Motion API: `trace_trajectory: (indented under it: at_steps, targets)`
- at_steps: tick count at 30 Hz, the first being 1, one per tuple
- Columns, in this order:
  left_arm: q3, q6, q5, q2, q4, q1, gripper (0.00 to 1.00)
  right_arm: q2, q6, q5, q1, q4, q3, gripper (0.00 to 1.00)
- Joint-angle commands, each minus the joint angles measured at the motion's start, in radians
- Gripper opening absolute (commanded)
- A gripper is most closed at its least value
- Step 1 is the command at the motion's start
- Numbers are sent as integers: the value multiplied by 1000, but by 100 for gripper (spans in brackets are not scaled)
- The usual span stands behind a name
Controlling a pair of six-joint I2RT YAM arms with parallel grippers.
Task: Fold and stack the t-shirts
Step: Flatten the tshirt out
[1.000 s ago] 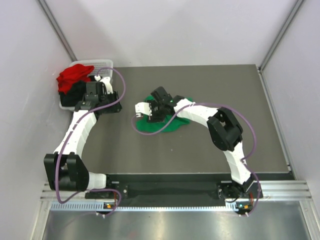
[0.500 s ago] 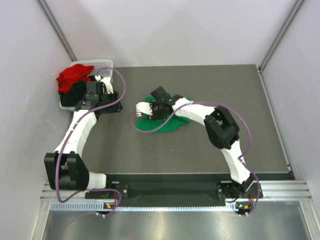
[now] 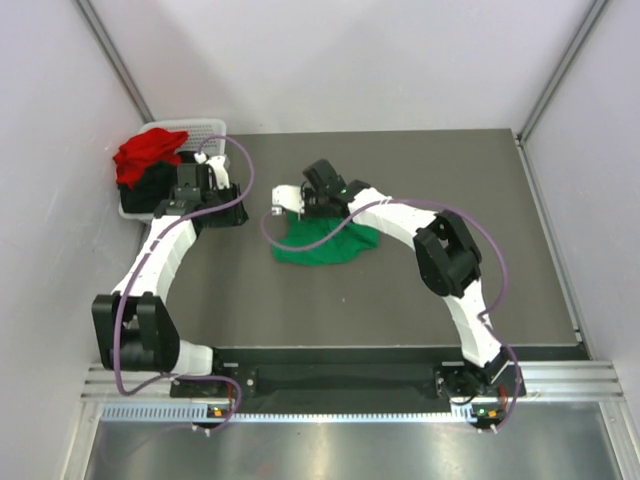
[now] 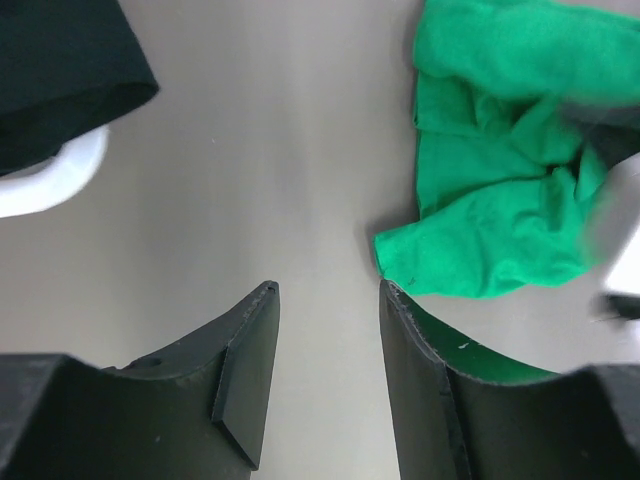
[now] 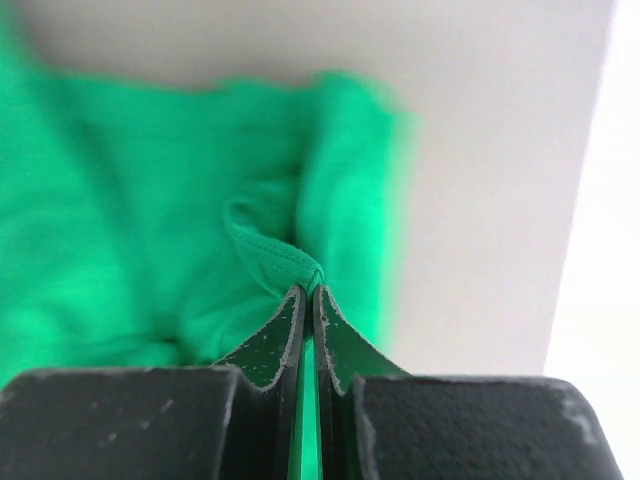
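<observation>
The green t-shirt [image 3: 325, 243] lies crumpled in the middle of the table [image 3: 430, 160]. My right gripper [image 3: 298, 212] is at its far left edge. In the right wrist view that gripper [image 5: 308, 288] is shut on a stitched hem fold of the green t-shirt [image 5: 150, 230]. My left gripper [image 3: 228, 208] hangs open between the basket and the shirt. Its jaws [image 4: 325, 290] stand apart over bare table, with the green t-shirt [image 4: 500, 190] just beyond the right finger. The red t-shirt [image 3: 145, 152] and the black t-shirt [image 3: 150, 186] lie heaped in the white basket [image 3: 200, 127].
The basket stands at the table's far left corner against the wall. Its white rim [image 4: 50, 178] and the black cloth [image 4: 60, 60] show at the upper left of the left wrist view. Grey walls close in the left, right and far sides.
My right gripper has shut on the green t-shirt's hem and moved toward the far side, drawing the cloth with it. The left arm has shifted slightly toward the far side.
</observation>
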Motion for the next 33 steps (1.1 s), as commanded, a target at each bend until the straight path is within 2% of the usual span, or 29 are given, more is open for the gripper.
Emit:
trace_trajectory:
  at_steps: [1, 5, 10, 14, 16, 20, 24, 27, 33]
  targets:
    - [28, -4, 37, 39, 47, 5, 50, -175, 33, 97, -50, 175, 140, 0]
    - [79, -2, 73, 96, 60, -4, 50, -290, 12, 183, -85, 328, 194, 0]
    - [136, 30, 78, 174, 63, -39, 49, -452, -85, 266, -123, 440, 165, 0]
    - [185, 82, 58, 273, 49, -111, 47, -552, -105, 327, -153, 444, 63, 0]
    - [231, 106, 66, 361, 47, -145, 43, -607, -84, 358, -180, 444, -62, 0]
    - [350, 157, 21, 523, 40, -182, 38, -667, -16, 384, -211, 380, -252, 0]
    - [558, 215, -51, 700, 20, -185, 38, -689, 27, 390, -235, 352, -451, 0]
    - [707, 269, -81, 790, 9, -186, 39, -690, 61, 383, -257, 339, -536, 0]
    - [938, 367, -97, 924, -55, -194, 38, -675, 88, 381, -281, 324, -559, 0]
